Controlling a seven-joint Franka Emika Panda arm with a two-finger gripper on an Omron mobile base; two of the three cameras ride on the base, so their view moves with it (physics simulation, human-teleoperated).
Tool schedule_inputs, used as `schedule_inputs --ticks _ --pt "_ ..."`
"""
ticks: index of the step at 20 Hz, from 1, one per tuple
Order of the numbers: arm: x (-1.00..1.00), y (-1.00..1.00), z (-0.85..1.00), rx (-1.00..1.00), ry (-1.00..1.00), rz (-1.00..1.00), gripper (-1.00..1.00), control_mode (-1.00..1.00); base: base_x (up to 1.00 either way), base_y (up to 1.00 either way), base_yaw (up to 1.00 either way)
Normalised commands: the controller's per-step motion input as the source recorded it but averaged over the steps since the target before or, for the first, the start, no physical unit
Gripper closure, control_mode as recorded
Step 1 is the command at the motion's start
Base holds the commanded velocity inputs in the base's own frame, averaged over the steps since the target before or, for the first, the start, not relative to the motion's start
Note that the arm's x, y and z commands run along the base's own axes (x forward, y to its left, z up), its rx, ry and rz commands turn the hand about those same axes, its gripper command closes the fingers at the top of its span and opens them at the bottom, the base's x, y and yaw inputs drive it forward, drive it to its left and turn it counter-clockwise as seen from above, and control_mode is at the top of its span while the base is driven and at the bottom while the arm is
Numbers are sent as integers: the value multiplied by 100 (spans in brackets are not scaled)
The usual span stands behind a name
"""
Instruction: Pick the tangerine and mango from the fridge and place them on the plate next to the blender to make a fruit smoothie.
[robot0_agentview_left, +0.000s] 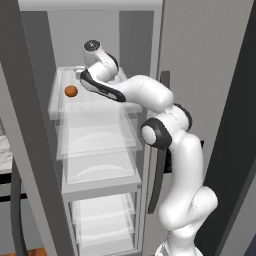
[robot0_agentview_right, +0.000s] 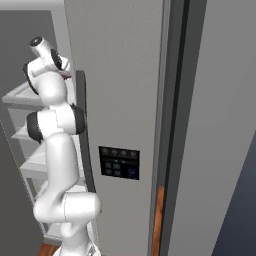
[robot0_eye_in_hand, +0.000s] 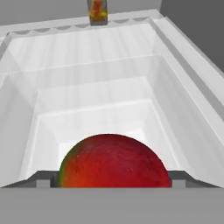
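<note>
I am at the top shelf of the open fridge (robot0_agentview_left: 150, 30), with the mango (robot0_eye_in_hand: 114, 162) right at my hand; I cannot tell if it grips. The tangerine (robot0_agentview_left: 71, 91) sits at the upper left, so both fruits are not on the plate yet.

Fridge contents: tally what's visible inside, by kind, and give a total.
Tangerine: 1
Mango: 1
Jar: 1
Total: 3
</note>
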Motion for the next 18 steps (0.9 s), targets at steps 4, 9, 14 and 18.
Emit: schedule_inputs --ticks 4,9,14,18 --pt "-97 0 0 0 -34 0 100 -100 0 0 0" --pt "-100 0 27 0 -50 0 100 -100 0 0 0" --pt "-100 -11 66 3 -30 0 100 -100 0 0 0" --pt "-100 -33 67 9 -2 0 100 -100 0 0 0"
